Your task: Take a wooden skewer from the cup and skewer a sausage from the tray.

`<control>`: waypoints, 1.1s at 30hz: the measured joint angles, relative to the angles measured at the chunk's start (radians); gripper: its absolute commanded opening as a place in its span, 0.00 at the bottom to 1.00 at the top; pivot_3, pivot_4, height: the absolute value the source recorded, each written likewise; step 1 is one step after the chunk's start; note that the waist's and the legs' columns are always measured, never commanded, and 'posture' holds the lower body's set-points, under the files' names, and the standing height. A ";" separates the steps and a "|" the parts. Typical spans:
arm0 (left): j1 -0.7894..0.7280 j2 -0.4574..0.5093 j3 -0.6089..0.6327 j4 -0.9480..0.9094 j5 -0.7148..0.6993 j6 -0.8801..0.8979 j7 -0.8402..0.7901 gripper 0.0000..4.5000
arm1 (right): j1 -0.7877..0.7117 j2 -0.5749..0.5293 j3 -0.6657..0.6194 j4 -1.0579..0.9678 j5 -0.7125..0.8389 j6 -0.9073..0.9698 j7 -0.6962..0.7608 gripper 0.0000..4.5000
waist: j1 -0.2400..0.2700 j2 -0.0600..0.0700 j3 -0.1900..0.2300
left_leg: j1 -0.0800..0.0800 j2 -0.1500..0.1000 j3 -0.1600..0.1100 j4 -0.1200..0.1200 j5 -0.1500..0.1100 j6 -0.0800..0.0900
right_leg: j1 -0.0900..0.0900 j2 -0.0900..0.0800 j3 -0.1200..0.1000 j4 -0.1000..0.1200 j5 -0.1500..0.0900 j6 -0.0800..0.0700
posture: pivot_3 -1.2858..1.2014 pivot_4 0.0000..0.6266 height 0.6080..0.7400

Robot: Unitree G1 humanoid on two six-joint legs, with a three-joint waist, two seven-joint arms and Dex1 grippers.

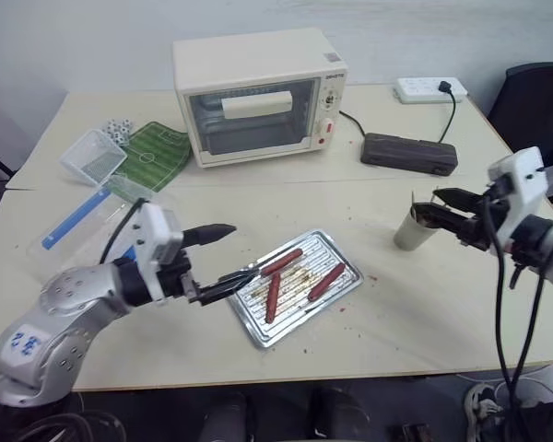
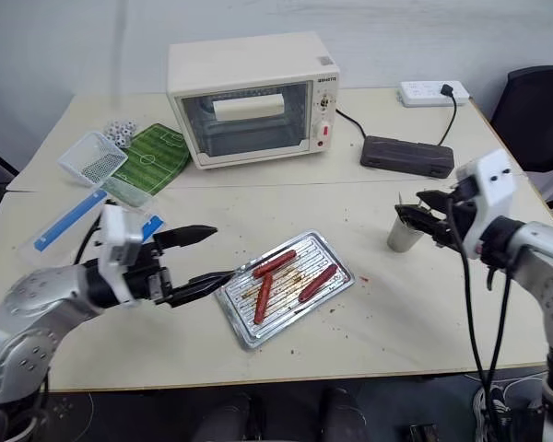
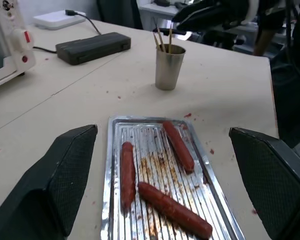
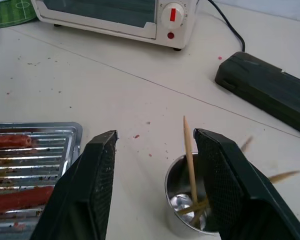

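Found the cup (image 1: 412, 230) on the table at three o'clock of the tray (image 1: 249, 327), well apart from it, with several skewers standing in it. Saw three sausages (image 3: 178, 145) lying loose in the tray, none pierced.

Caught the right gripper (image 1: 426, 204) just above the cup's rim, jaws apart and straddling one upright skewer (image 4: 189, 155), nothing pinched yet. Noted that skewer closer to one finger than the other, and the rest leaning away toward the cup's far wall.

Found the left gripper (image 1: 240, 250) at nine o'clock of the tray, spread wide and empty, tips at the tray's near corner.

Judged the step in hand as picking one skewer out of the cup. Called for centring the upright stick between the pads before squeezing, so as not to shove it sideways and tip the light cup. Called for gripping high on the shaft, clear of the rim, and taking one stick alone, not a leaning neighbour with it. Called for a lift straight along the stick's own line until the lower end cleared the rim, since a slanted pull would likely drag the cup over. Judged a firm pinch needed, since so thin a stick could swivel between the pads. Could tell that the sharp end pointed up.
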 measured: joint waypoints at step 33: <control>-0.131 -0.070 -0.120 0.064 0.085 -0.028 0.018 1.00 | -0.149 0.105 0.132 0.209 -0.171 -0.091 -0.064 0.00 | -0.003 0.000 0.000 | 0.000 0.001 0.001 0.000 0.001 0.000 | -0.001 0.001 0.001 0.000 0.000 0.001 | 0.52 0.24 1.00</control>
